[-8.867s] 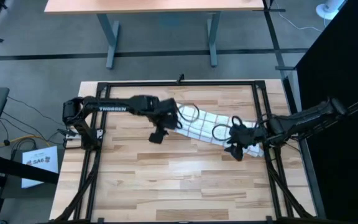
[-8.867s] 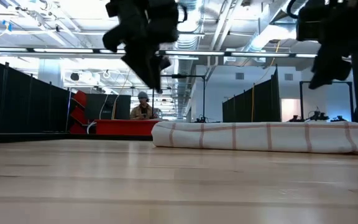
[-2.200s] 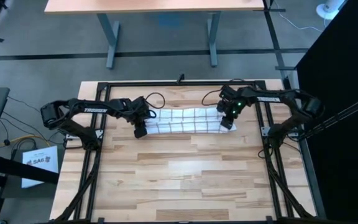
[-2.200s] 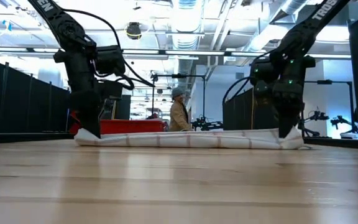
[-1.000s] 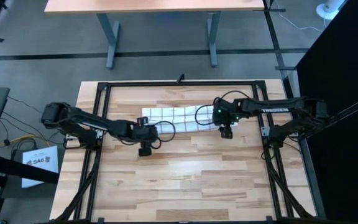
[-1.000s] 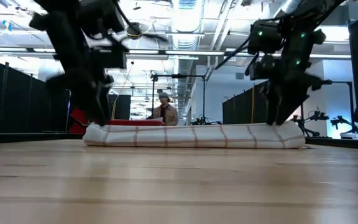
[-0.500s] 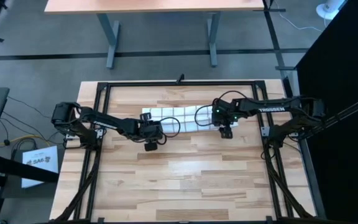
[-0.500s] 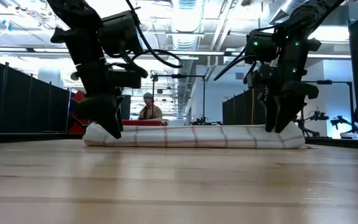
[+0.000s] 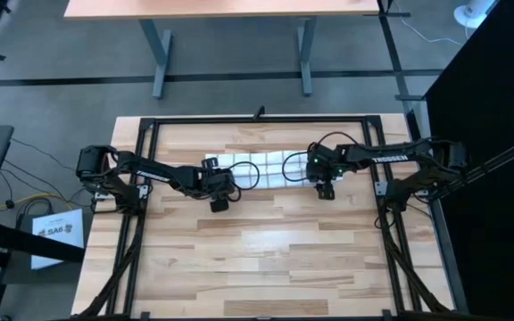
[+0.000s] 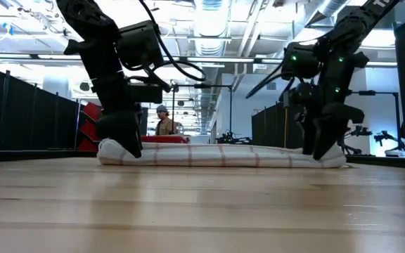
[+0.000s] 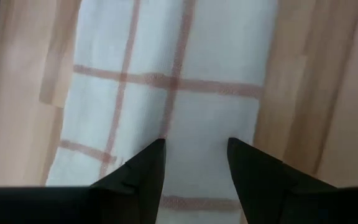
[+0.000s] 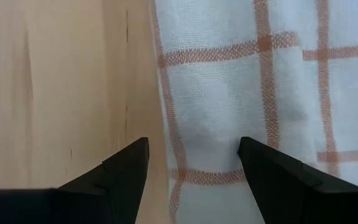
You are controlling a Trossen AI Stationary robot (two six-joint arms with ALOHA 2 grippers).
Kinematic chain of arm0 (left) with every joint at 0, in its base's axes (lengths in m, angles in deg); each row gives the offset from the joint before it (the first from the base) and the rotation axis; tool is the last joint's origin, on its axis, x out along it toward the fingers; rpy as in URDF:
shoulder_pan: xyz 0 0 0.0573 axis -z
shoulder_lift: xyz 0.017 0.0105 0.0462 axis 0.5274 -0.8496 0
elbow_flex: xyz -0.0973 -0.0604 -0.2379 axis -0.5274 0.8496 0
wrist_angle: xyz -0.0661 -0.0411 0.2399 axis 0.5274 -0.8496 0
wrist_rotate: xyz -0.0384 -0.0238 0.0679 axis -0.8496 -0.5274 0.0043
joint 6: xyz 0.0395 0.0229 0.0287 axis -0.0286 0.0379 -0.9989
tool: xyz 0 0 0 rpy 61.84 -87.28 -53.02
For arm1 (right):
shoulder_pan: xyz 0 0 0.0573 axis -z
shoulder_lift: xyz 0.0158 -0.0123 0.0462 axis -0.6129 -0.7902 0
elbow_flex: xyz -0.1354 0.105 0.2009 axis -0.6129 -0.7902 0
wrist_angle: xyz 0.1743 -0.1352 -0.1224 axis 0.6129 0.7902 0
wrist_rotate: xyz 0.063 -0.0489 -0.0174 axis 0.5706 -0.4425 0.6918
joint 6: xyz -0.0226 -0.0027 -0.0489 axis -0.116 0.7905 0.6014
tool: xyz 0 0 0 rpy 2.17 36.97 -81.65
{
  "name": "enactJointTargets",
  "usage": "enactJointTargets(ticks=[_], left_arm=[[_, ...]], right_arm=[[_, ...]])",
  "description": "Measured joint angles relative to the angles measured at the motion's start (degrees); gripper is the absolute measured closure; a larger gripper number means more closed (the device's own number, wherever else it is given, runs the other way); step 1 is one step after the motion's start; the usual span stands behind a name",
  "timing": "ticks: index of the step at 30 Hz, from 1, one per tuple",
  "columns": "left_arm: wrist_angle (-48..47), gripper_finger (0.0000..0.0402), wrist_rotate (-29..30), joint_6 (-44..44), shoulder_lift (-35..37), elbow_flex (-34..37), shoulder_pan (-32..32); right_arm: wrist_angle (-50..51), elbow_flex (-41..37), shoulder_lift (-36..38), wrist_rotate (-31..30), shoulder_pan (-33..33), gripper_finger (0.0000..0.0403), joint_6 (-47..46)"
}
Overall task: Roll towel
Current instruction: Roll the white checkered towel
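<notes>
The wooden worktop (image 9: 266, 259) sits inside a black metal frame (image 9: 257, 119). Beyond its far edge stands a second wooden table (image 9: 221, 9) on grey legs. A white paper sheet (image 9: 53, 234) lies on the floor off the left edge. A person (image 10: 164, 123) stands in the room behind.

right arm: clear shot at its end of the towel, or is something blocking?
Probably yes. The right gripper already sits at the towel's right end, fingers open with cloth showing between them in the wrist view. Nothing lies between them. The left gripper is at the opposite end, well apart.
</notes>
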Motion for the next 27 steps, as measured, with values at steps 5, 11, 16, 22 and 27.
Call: enactJointTargets(ticks=[5,11,16,22,27], left_arm=[[-2.7,0.0243,-3.4,-1.8,0.0,-0.1,1.3],[-3.5,0.0243,-3.3,-5.3,0.0,-0.1,3.0],[-1.8,0.0243,-0.3,-5.3,0.0,-0.1,1.8],[-0.9,0.0243,-0.2,-4.2,-0.9,-0.1,1.0],[-0.4,0.0243,0.3,-3.6,-1.0,-0.1,1.0]], right_arm=[[-0.4,0.0,0.0,0.0,-0.4,0.0162,-2.4],[-1.8,-0.1,0.0,0.0,-0.3,0.0162,-2.2],[-3.4,-0.1,-0.7,0.0,-0.3,0.0162,-2.4],[-4.2,0.3,-6.3,-0.1,-2.1,0.0162,-2.3],[-6.6,0.3,-7.4,-1.1,-3.2,0.0163,-2.1]])
